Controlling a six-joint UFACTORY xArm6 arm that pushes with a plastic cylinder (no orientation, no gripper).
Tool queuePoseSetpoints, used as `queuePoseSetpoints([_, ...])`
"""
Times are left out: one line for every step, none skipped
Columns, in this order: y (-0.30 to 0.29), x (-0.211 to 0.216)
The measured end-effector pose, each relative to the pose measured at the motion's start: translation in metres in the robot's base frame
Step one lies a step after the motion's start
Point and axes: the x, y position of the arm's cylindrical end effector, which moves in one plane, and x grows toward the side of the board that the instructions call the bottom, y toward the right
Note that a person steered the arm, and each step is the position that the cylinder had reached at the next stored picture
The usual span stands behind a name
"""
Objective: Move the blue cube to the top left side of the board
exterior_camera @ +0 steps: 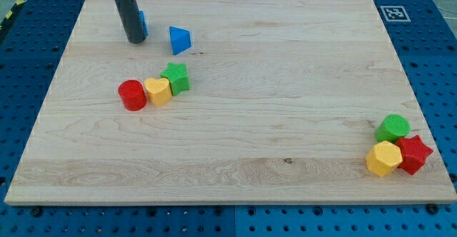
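Observation:
The blue cube [143, 24] sits near the view's top left of the wooden board [235, 101], mostly hidden behind the dark rod. My tip [136, 40] rests on the board right against the cube's left front side. A blue triangular block [179, 40] lies a short way to the right of the tip and the cube.
A red cylinder [132, 95], a yellow heart-shaped block [158, 91] and a green star [175, 77] sit in a touching row below the tip. At the bottom right are a green cylinder [393, 128], a yellow hexagonal block [383, 158] and a red star [414, 153]. A marker tag [392, 13] is at the top right corner.

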Motion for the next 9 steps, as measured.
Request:
queuePoseSetpoints([0.006,-0.016])
queuePoseSetpoints([0.021,-0.017])
queuePoseSetpoints([0.015,-0.022])
queuePoseSetpoints([-0.004,-0.033])
queuePoseSetpoints([-0.008,-0.036])
queuePoseSetpoints([-0.009,-0.036])
queuePoseSetpoints([-0.011,-0.038])
queuePoseSetpoints([-0.011,-0.036])
queuePoseSetpoints([-0.011,-0.016])
